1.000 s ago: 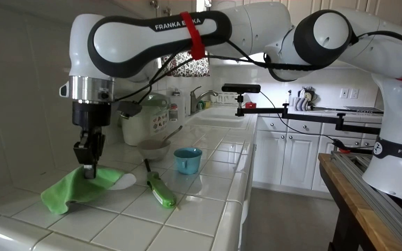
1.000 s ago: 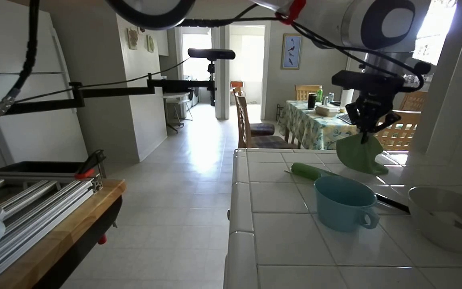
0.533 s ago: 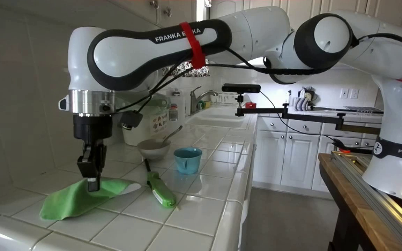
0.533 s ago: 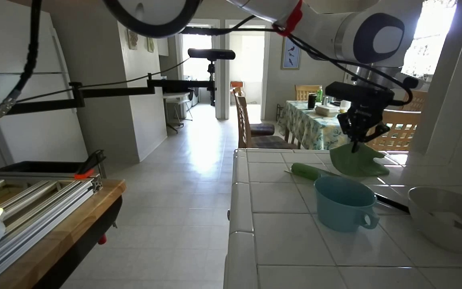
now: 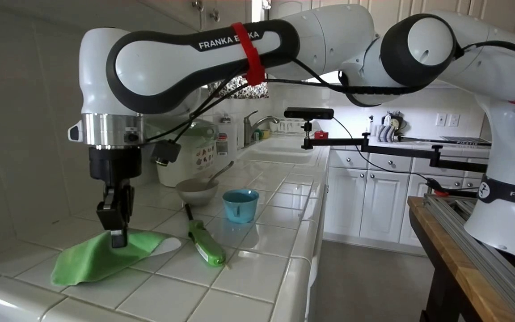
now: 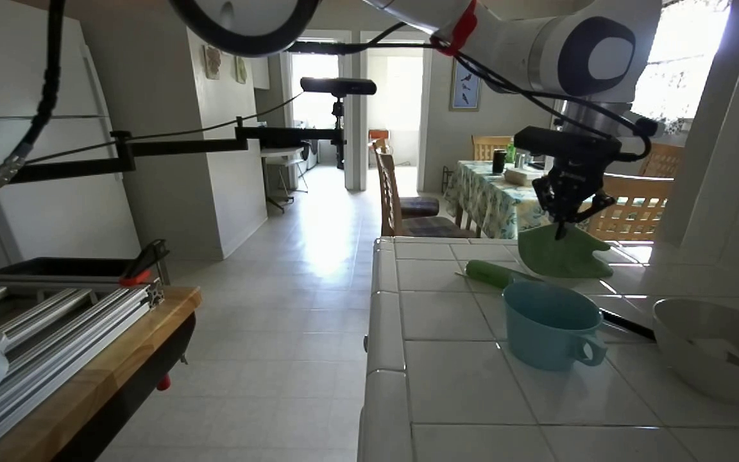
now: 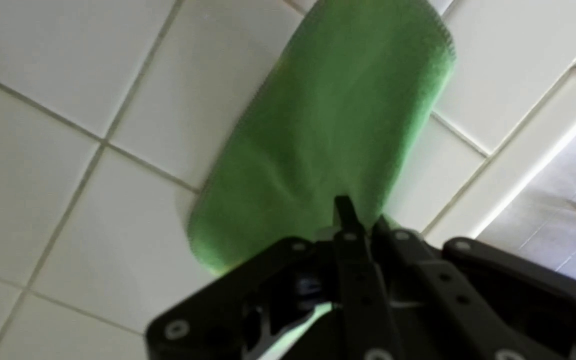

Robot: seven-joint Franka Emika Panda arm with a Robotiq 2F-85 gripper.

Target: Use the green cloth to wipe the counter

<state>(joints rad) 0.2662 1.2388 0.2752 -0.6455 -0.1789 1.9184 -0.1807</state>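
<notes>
Green cloth (image 5: 90,261): pinched in the fingers (image 5: 119,240) and raised into a low tent over the white-tiled worktop (image 5: 163,295); near the tiled wall (image 5: 20,134) in an exterior view, close to the rounded worktop edge in the wrist view, and partly out of frame there at the top.
Contact with the worktop: low over it, cannot tell how far touching.
Fingers: together, clamped on the cloth, pointing straight down in an exterior view; blurred in the wrist view.
Green lighter (image 5: 208,246): lying on the worktop near the cloth, apart from it, with the black nozzle (image 5: 188,211) toward the bowl (image 5: 195,195).
Pale patch (image 5: 168,245): rounded, showing at the edge of the cloth on the lighter's side; cannot tell of what kind.
Blue cup (image 5: 240,206): upright on the worktop near the lighter, in both exterior views.
Bowl: upright, with a spoon (image 5: 222,172) leaning out over the rim; contents too dim to make out.
Lidded container (image 5: 188,161): white, near the wall behind the bowl, with small coloured pictures on the side.
Sink (image 5: 280,157): white, farther along beyond the cup, with a metal faucet (image 5: 248,130).
Robot arm (image 5: 159,62): white and black, stretched out above the worktop, with a red strap (image 5: 254,60) around one link.
Black camera (image 5: 309,113): on a jointed bracket (image 5: 396,150), well apart from the cloth.
</notes>
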